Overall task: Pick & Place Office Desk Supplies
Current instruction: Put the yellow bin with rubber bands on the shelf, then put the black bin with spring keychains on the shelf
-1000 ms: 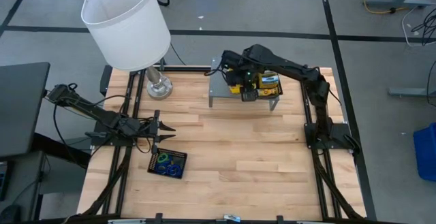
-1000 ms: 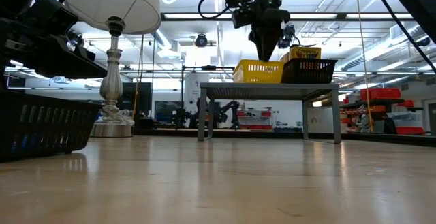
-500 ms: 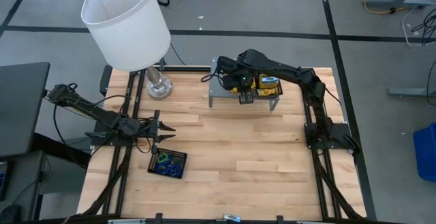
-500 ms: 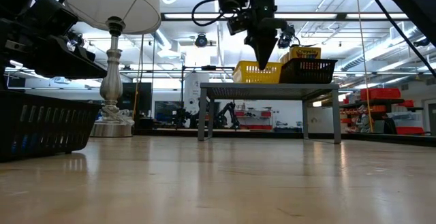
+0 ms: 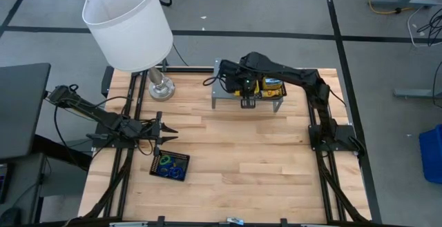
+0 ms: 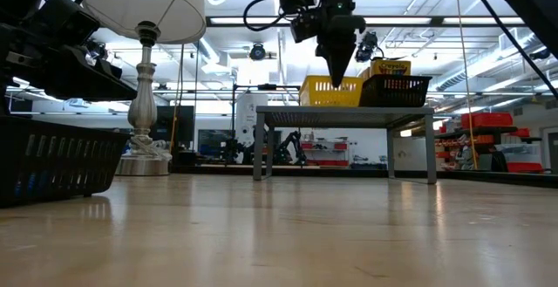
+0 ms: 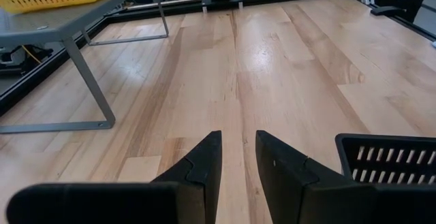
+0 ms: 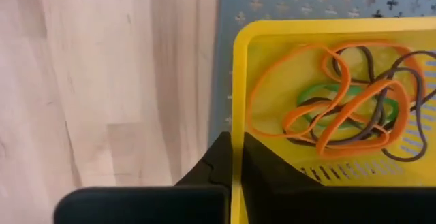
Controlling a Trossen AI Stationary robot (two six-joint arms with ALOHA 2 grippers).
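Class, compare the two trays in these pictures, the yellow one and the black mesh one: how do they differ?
The yellow tray sits on the grey shelf, its wall pinched by the right hand; the black mesh tray lies on the wooden table, ungripped. The yellow one holds mostly orange bands, the black one blue and green. Both hold rubber bands.

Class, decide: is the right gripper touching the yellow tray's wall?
Touching. The right wrist view shows the right gripper shut on the yellow tray, its wall pinched between both fingers.

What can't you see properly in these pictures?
- Yellow tray, high view: mostly hidden under the right gripper.
- Crayon box, low view: only its top shows above the mesh tray.
- Black tray, low view: cut off by the edge, contents hidden by its wall.
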